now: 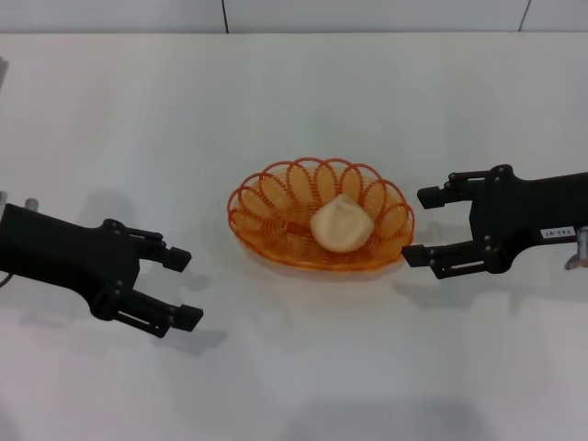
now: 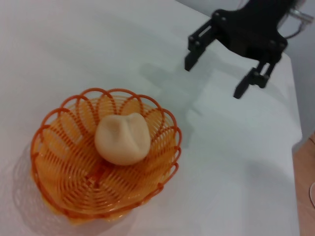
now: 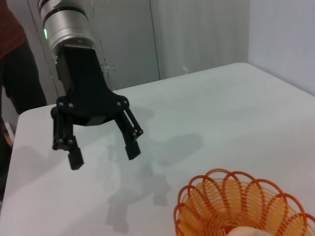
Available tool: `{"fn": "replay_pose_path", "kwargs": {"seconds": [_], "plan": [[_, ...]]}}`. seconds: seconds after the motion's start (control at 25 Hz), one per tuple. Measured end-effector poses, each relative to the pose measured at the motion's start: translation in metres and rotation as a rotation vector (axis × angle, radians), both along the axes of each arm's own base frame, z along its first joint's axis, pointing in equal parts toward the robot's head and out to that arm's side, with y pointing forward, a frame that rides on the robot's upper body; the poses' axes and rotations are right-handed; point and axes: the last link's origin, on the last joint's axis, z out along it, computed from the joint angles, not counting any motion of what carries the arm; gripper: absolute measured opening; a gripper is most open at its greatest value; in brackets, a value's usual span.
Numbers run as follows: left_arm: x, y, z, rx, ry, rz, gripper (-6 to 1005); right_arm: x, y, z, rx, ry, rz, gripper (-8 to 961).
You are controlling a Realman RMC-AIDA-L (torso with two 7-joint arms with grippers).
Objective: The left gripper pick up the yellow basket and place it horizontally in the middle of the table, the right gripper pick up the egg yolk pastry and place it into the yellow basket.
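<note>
The yellow basket [image 1: 276,216], an oval of orange looped strands, lies lengthwise in the middle of the white table [image 1: 294,101]. The egg yolk pastry [image 1: 341,223], a pale beige bun, sits inside it, toward its right half. Both also show in the left wrist view: basket [image 2: 69,182], pastry [image 2: 121,138]. My left gripper [image 1: 182,288] is open and empty, left of the basket and apart from it. My right gripper [image 1: 422,226] is open and empty, just right of the basket's rim. It also shows in the left wrist view [image 2: 215,76]. The left gripper shows in the right wrist view [image 3: 104,153].
A person in a red top [image 3: 12,54] stands beyond the table's far corner in the right wrist view. The table's edge [image 2: 295,123] runs along one side in the left wrist view. A pale wall with panel seams [image 1: 294,14] lies behind the table.
</note>
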Motion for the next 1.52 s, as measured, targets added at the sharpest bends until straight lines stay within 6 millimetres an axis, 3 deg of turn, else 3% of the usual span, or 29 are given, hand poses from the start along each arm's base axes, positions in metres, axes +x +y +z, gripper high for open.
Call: {"fn": "replay_pose_path", "kwargs": {"seconds": [0.44,1.04,1.52], "plan": [[-0.002,0.000,0.001,0.010,0.007,-0.077,889,0.004,0.000,-0.002,0.000,-0.003,0.000,773],[-0.007,0.007,-0.009,0.038,0.035,-0.053,889,0.004,-0.001,-0.005,-0.018,-0.009,0.006,774],[0.001,0.006,-0.007,0.030,-0.007,-0.081,890,-0.003,0.001,0.000,0.005,0.000,0.031,775]]}}
